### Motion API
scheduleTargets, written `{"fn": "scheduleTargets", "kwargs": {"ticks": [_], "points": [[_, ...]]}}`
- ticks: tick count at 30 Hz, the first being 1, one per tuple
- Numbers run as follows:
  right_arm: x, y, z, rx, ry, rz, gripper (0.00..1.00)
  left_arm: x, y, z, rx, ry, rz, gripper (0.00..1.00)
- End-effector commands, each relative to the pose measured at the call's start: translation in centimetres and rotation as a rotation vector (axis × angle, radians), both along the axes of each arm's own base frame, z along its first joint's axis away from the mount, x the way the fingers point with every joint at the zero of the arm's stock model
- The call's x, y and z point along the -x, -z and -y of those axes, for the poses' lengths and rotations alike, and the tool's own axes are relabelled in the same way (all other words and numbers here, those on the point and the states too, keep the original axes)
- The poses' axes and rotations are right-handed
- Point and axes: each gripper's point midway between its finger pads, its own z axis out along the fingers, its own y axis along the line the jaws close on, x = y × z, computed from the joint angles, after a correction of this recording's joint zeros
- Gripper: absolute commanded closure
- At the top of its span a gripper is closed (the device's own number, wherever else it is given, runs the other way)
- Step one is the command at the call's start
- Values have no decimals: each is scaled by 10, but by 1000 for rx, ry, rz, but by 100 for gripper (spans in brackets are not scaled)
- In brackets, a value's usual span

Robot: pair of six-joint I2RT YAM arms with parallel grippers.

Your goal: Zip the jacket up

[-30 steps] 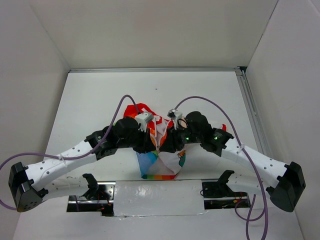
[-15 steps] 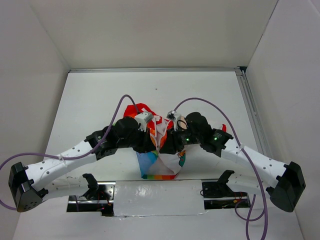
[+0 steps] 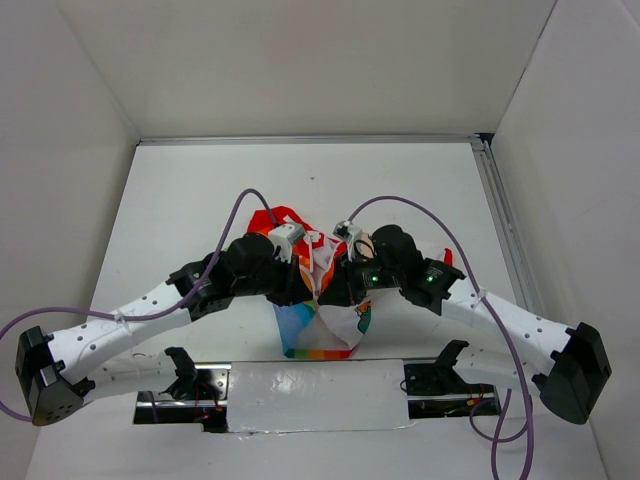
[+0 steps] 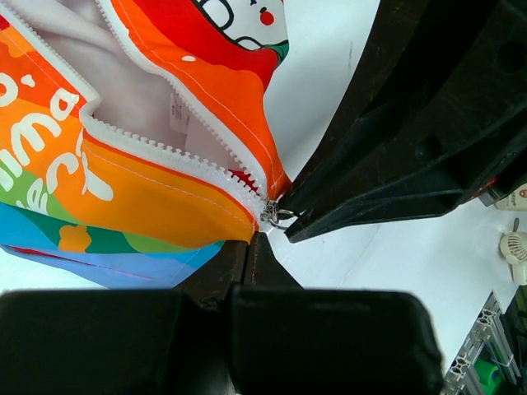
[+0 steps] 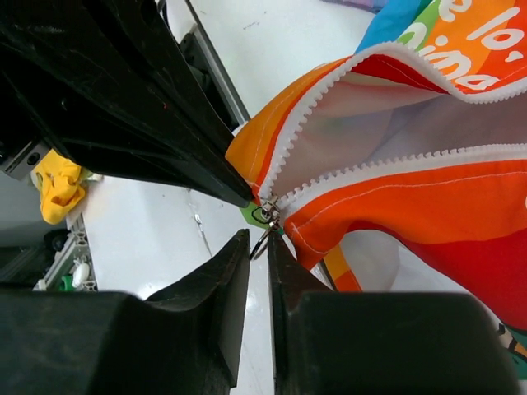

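Near the white table's near edge, the small rainbow-striped fabric jacket is clamped at its hem by the left gripper and its metal zip pull is straddled by the right gripper, whether pinched cannot be told; a firm pinch, then a draw along the open teeth, is judged next.

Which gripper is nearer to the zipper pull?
Right. The right gripper has the zipper pull between its fingertips; the left gripper is shut on the jacket hem just beside it.

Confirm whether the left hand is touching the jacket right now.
Touching. The left wrist view shows the left hand shut on the bottom edge of the jacket, just under the zipper slider, with no gap to the fabric.
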Motion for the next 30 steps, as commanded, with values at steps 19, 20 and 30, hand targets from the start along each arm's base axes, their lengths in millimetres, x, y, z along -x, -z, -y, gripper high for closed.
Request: {"fn": "scheduleTargets", "kwargs": {"ticks": [19, 20, 30], "points": [[10, -45, -13, -88, -10, -122, 100, -9, 5, 0, -3, -48, 3, 100], [13, -47, -11, -96, -36, -140, 100, -7, 11, 0, -6, -43, -4, 100], [0, -60, -10, -147, -16, -294, 100, 2, 26, 2, -47, -2, 11, 100]]}}
